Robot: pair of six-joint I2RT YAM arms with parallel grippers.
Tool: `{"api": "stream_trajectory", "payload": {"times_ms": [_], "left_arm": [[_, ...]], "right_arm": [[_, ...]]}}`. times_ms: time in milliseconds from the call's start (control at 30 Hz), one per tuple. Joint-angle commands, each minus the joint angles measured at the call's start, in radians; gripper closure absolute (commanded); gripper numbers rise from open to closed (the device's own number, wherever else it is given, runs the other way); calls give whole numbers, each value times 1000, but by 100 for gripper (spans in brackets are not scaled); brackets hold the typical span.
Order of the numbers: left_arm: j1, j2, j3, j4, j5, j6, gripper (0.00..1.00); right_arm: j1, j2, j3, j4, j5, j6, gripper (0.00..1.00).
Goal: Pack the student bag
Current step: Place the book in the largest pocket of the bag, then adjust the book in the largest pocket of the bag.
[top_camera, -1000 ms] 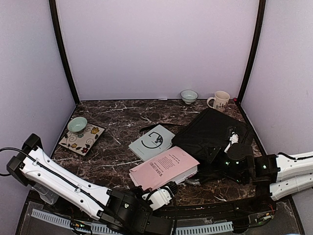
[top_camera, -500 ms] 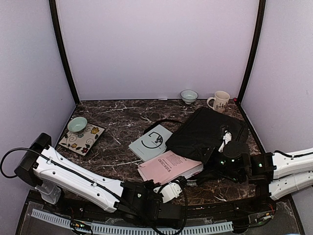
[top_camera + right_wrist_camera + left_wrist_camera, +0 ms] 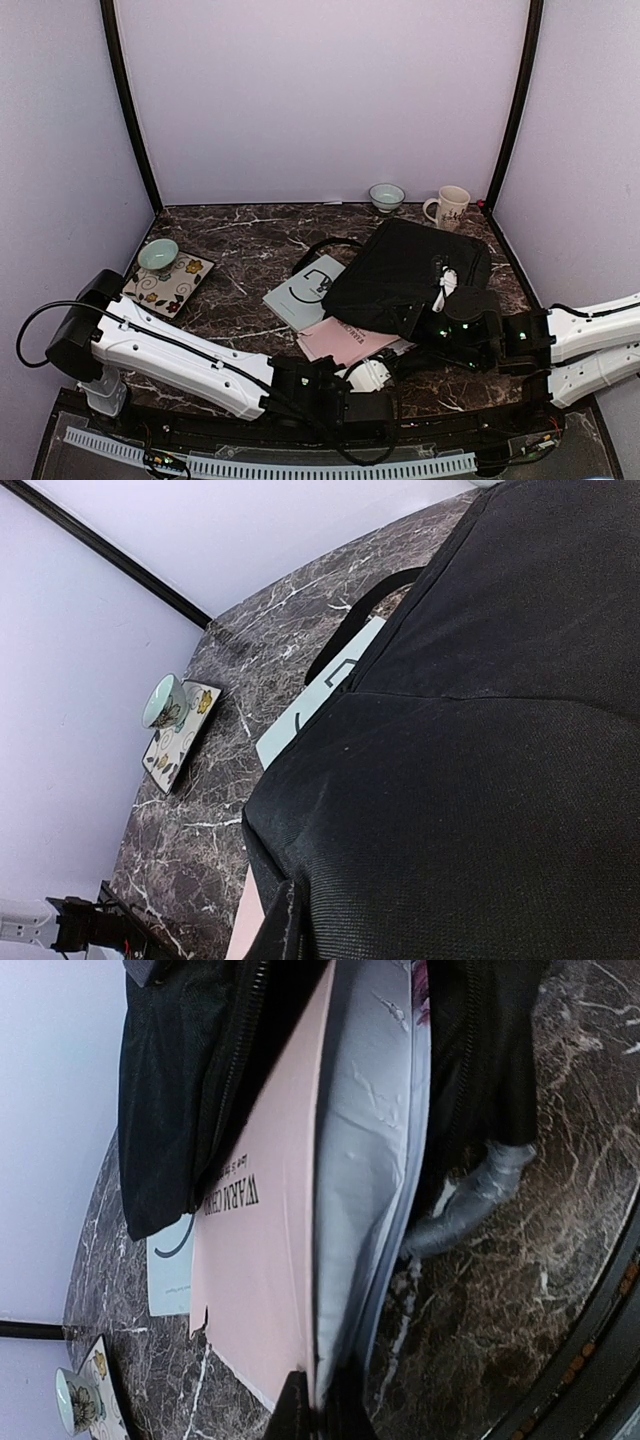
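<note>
Noting the left gripper (image 3: 312, 1412) pinching the near edge of the pink book (image 3: 262, 1260), jaws nearly closed on the thin stack. Seeing a matte pink paper cover with dark print, a small notch at one edge, and smooth white pages fanning slightly. Finding the far end of the pink book lying inside the mouth of the bag (image 3: 410, 265), between two zippered edges of black woven fabric.

Noting the right gripper (image 3: 288, 920) clamping a fold of the bag's upper panel and holding that panel raised above the pink book. Recording the bag as large, soft, roughly rectangular and coarse in weave, sitting on the right half of the table (image 3: 240, 245), with its thin strap (image 3: 325, 245) looping out at the left. Finding a pale blue book (image 3: 303, 292), flat with a dark curved mark on its cover, lying partly under the bag and the pink book.

Observing dark brown marble with white veins across the table. Noting a square flowered plate (image 3: 178, 290) at the left edge carrying a small teal cup (image 3: 158, 255), and a bowl (image 3: 386, 196) and a cream mug (image 3: 449, 206) standing by the back wall.

Seeing the left arm stretching low from the left corner along the near edge, wrist pointing toward the bag. Seeing the right arm reaching in low from the right, forearm nearly level, wrist at the bag's near right side.
</note>
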Motion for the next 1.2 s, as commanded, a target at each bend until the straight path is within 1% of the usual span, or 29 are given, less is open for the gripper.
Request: {"api": "stream_trajectory", "payload": {"times_ms": [0, 233, 300, 333, 367, 400, 433, 500, 567, 667, 733, 833, 900, 1000, 1067, 1167], "left_arm": [[55, 10, 43, 38, 15, 4, 100], [104, 45, 87, 134, 75, 7, 100], [106, 61, 102, 176, 139, 44, 99], [106, 64, 107, 184, 165, 56, 91], [107, 63, 108, 183, 184, 51, 79], [106, 53, 101, 185, 203, 49, 70], [104, 35, 87, 194, 230, 51, 63], [100, -20, 45, 220, 279, 54, 55], [91, -86, -1, 239, 315, 60, 50], [85, -182, -70, 195, 328, 16, 51], [85, -249, -151, 163, 313, -34, 56], [85, -356, -266, 130, 325, -100, 58], [85, -396, -323, 109, 341, -138, 61], [86, -429, -384, 156, 355, -158, 66], [88, -429, -404, 216, 362, -147, 74], [95, -392, -409, 325, 381, -118, 75]], "right_arm": [[32, 0, 51, 101, -24, -18, 100], [43, -13, 39, 90, 13, 13, 100], [43, -26, 27, 90, 30, 21, 100], [43, -31, 22, 90, 34, 24, 100], [43, -38, 15, 90, 43, 27, 100], [43, -43, 8, 90, 49, 30, 100], [43, -48, 5, 90, 55, 32, 100], [43, -56, -6, 87, 65, 33, 100], [43, -65, -11, 81, 71, 36, 100], [43, -79, -17, 72, 75, 36, 100], [43, -86, -23, 70, 77, 36, 100], [43, -99, -34, 72, 79, 37, 100], [43, -106, -39, 73, 82, 36, 100], [43, -106, -40, 75, 83, 33, 100], [43, -100, -37, 78, 76, 31, 100], [43, -89, -28, 79, 64, 28, 100]]}}
